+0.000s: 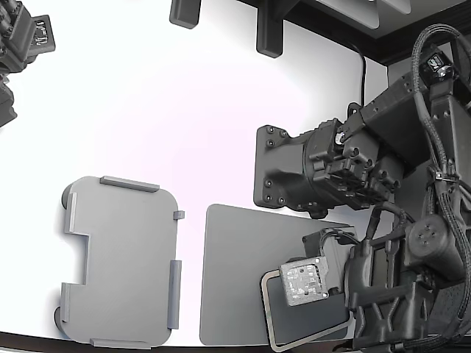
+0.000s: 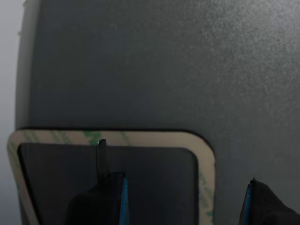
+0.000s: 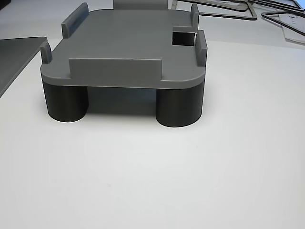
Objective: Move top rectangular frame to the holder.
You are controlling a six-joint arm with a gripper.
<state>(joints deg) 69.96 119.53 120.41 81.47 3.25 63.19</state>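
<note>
The top rectangular frame point(image 1: 274, 315) lies flat on the dark grey mat point(image 1: 235, 272) at the lower right of the exterior view, its near corner hanging past the mat's edge toward the bottom of that view; much of its far and right side is covered by the arm point(image 1: 383, 287). In the wrist view the frame point(image 2: 140, 138) appears as a cream band with greenish marks on the mat point(image 2: 164, 61), one rounded corner fully visible. The gripper point(image 2: 185, 199) sits low over the frame with its fingers spread apart: one finger point(image 2: 104, 161) stands over the open middle of the frame, the other point(image 2: 262, 201) outside the band over the mat, so the frame's side strip lies between them; whether either finger touches the frame cannot be told. The holder point(image 1: 121, 261) stands on the white table point(image 1: 162, 110) to the exterior view's left of the mat, just beside it but apart. The other view shows the holder point(image 3: 128, 52) raised on dark cylindrical feet point(image 3: 178, 107), with edge tabs and a notch, nothing resting on its top. A black mounting block point(image 1: 283, 169) stands beyond the mat, clear of the holder. Thin dark frames point(image 3: 224, 8) lie on the table behind the holder in the other view.
</note>
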